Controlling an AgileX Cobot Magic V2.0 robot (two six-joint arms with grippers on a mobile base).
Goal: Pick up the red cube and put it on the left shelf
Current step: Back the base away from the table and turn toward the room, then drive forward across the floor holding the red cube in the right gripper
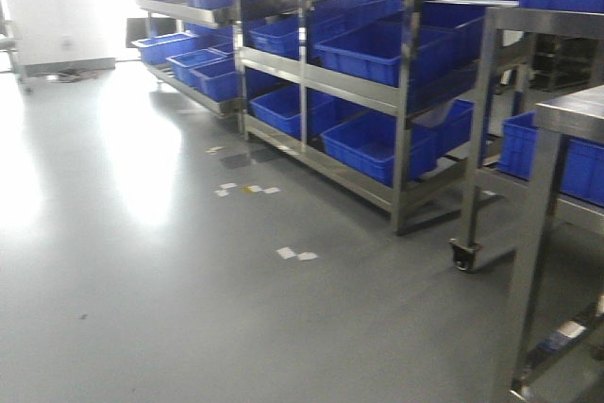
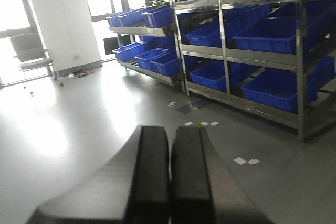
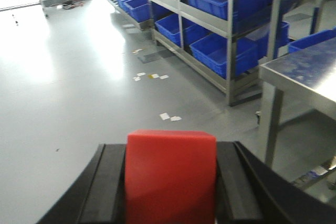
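Clearly, the red cube point(image 3: 170, 177) sat clamped between the two black fingers point(image 3: 113, 182) of the right hand point(image 3: 171, 184). It was carried above the grey floor point(image 3: 79, 77), well apart from every shelf. It looked stiff and probably light, a solid block that would not give under a squeeze. Its flat, parallel side faces were the natural places to grip, and the fingers pressed on exactly those. Its smooth surface suggested it might slide if the grip loosened, so a firm, square hold seemed wise until it rested on a shelf.

The cube was an even, plain red with no markings and slightly softened edges, and its bottom ran out of the picture. The left hand point(image 2: 169, 177) was clenched on nothing, its two dark fingers pressed together.

Ahead stood steel racks point(image 1: 406, 101) loaded with blue bins point(image 1: 377, 49), and a farther rack point(image 1: 189, 16) ran off to the left. A steel desk point(image 3: 304, 72) stood at the right. Paper scraps point(image 1: 295, 254) lay on the floor. Which shelf counted as the left one could not be told for certain.
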